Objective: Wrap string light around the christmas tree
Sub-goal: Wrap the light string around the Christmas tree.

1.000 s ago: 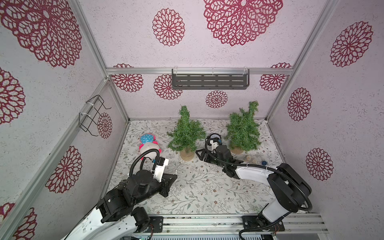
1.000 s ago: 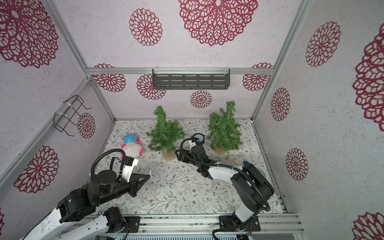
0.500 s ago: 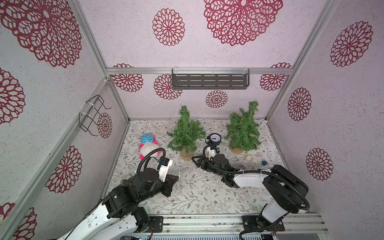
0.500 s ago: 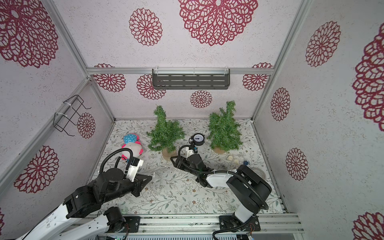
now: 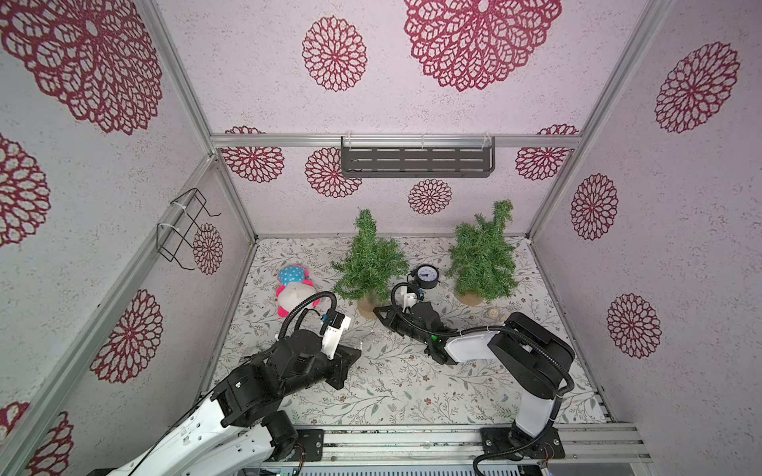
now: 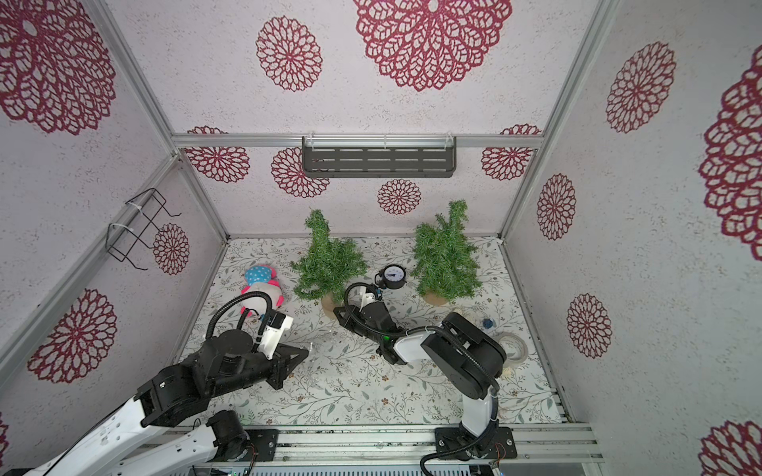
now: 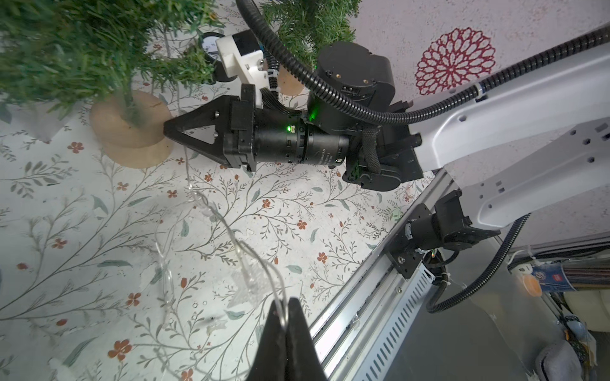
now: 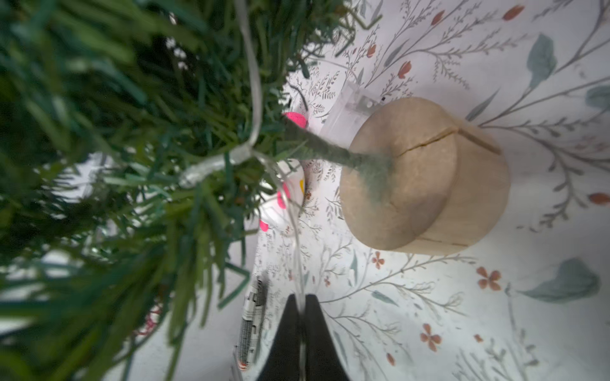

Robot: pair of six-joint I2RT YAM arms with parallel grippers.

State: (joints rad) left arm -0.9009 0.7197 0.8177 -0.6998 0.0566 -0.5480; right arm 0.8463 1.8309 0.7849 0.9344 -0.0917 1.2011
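The string light (image 7: 211, 211) is a thin clear wire with clear star shapes, sagging over the table between my two grippers. My left gripper (image 7: 284, 305) is shut on one stretch of it, well above the front left of the table (image 5: 358, 354). My right gripper (image 8: 301, 301) is shut on the wire beside the wooden base (image 8: 425, 184) of the left christmas tree (image 5: 369, 263). From there the wire (image 8: 254, 82) runs up into the tree's lower branches. In the left wrist view the right gripper (image 7: 165, 127) is in front of that base (image 7: 132, 132).
A second tree (image 5: 482, 255) stands at the back right, with a pressure gauge (image 5: 426, 277) between the trees. A pink and blue plush toy (image 5: 295, 290) lies at the back left. A tape roll (image 6: 513, 348) lies at the right. Metal rails (image 5: 453, 437) line the front edge.
My right gripper moved a little left and down to the left tree's base and shut on the wire. The left gripper stayed shut and shifted only slightly.
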